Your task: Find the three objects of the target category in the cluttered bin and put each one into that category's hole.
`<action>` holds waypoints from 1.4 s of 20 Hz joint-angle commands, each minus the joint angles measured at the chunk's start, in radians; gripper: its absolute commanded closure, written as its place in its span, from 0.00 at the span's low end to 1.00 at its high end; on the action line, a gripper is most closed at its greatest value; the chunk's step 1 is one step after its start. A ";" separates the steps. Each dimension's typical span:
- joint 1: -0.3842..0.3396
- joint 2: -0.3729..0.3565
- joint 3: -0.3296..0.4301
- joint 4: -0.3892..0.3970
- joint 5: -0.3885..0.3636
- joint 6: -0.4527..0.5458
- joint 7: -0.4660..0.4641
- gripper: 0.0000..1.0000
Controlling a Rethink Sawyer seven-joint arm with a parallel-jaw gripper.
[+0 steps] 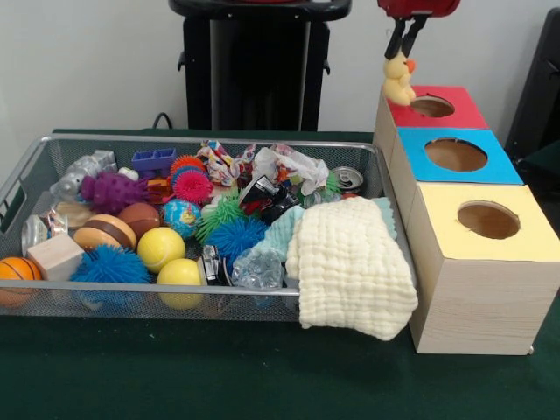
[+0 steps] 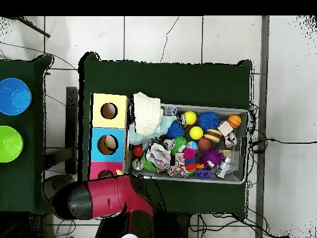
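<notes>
Cloth, cream waffle-weave, drapes over the near rim of the shallow silver wire-mesh bin, which sits at nine o'clock of three wooden boxes. Beyond, at twelve o'clock, my gripper pinches a small yellow plush duck beside the red-topped box's hole.
</notes>
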 commanded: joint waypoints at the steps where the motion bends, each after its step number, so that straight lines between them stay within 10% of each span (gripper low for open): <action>1: 0.001 0.037 0.010 -0.045 0.058 0.017 0.248 1.00; 28: 0.017 0.111 0.055 -0.003 0.212 -0.161 0.244 1.00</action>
